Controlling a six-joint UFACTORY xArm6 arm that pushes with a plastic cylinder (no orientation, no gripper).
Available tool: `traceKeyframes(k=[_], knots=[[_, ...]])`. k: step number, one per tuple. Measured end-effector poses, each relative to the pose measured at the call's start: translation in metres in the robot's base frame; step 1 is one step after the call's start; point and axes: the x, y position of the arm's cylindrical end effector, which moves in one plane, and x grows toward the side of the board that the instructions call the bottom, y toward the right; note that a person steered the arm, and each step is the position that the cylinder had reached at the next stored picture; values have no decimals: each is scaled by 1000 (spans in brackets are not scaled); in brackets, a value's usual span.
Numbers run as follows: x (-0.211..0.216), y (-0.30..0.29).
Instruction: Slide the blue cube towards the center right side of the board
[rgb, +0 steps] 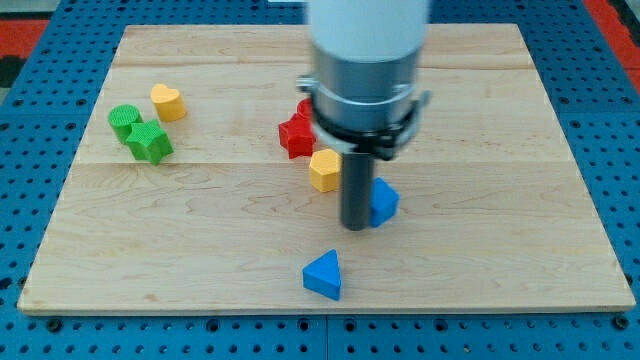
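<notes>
Camera view | my tip (356, 226) is set touching the left side of the blue cube (383, 201), near the desk (500, 150) centre | yellow block (324, 170) just left of rod | pincer: none fitted, state cannot be told.

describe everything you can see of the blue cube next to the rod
The blue cube is a small, matte, plastic-looking block, solid blue, resting flat on the wooden board a little right of centre. Its left part is hidden behind my rod, so only the right portion and one corner edge show. My tip sits right against its left side, apparently touching. The yellow block lies up-left, apart; the blue triangular block lies below.
</notes>
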Motion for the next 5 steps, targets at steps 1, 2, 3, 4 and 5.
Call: traceKeyframes(k=[1, 2, 3, 4, 5], knots=[[0, 57], [-19, 80], [2, 107], [18, 67], [13, 26]])
